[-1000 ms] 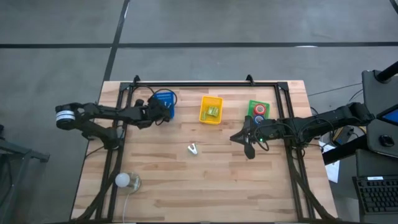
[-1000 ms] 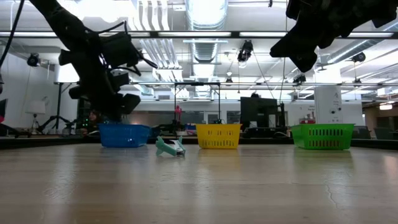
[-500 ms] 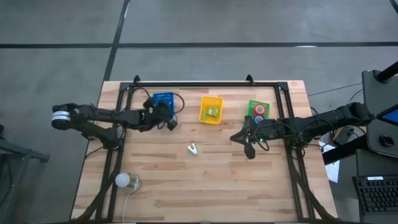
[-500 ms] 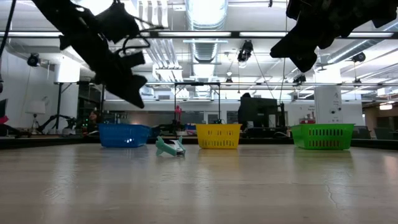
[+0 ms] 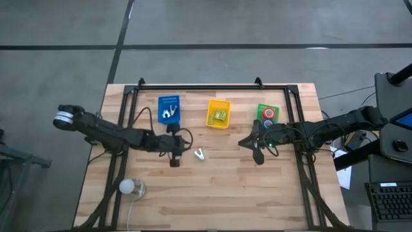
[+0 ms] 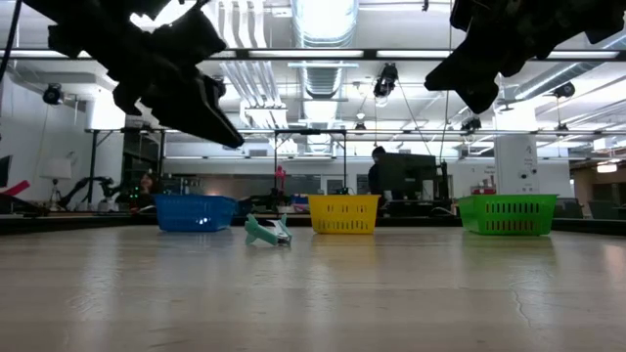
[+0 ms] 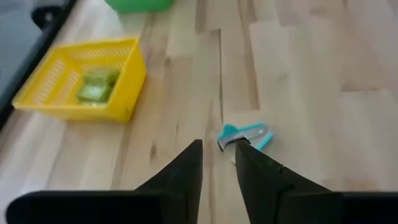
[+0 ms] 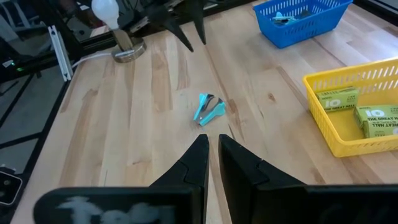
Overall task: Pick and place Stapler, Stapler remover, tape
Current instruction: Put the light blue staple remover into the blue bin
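On the table, three bins stood in a row along the far edge. The blue bin held pale metal pieces, the yellow bin green boxes, the green bin tape rolls, red and blue. A white bulb sat near the front left corner.

The left gripper hung above the boards just beside the remover, fingers a narrow gap apart, nothing between them. The right gripper waited in front of the green bin, fingers nearly together, also empty.

Progress, by my reading: mostly sorted. Only the teal remover lay loose mid-table, in front of the yellow bin; it looked the one piece left.

Writing: the green boxes carried "10" and "GREAT HALL".
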{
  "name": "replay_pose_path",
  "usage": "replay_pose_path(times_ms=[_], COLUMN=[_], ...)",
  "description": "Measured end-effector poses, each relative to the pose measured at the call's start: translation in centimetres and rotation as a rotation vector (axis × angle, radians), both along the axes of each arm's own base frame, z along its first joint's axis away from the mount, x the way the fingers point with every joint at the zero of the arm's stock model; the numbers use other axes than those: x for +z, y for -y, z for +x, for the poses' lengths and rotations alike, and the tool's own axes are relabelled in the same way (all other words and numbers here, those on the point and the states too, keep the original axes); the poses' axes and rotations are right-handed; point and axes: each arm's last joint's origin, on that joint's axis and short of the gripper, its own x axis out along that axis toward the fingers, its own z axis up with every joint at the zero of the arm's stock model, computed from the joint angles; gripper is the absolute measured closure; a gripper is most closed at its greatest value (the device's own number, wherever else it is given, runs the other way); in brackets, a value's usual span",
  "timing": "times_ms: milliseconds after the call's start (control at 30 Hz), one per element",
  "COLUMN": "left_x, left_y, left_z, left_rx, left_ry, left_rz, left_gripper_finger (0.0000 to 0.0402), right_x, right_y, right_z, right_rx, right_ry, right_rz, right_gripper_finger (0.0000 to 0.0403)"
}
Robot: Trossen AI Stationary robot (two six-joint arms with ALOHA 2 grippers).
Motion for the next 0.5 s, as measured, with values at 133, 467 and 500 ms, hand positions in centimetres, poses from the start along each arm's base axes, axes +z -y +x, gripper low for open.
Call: replay_pose_path(times_ms=[133,467,500], left_x=[-0.3,-2.2,-2.3], left_y=[0.5,1.4,1.5], left_z=[0.3,2.5,2.7], left_rx=[0.008,-0.013,-0.004], left_ry=[0.01,0.041,0.038], left_rz=[0.036,0.018,0.007], left_gripper_finger=[0.0307,0.0307,0.0307], right_x=[0.0,0.1,0.1], right_y=[0.0,0.0,0.0], right_z=[0.0,0.1,0.1], right_rx=[-0.001,-0.001,-0.002], right_ry=[0.006,0.015,0.015], right_rz=[0.002,0.005,0.005], right_gripper_finger=[0.0369,0.0369,0.0369])
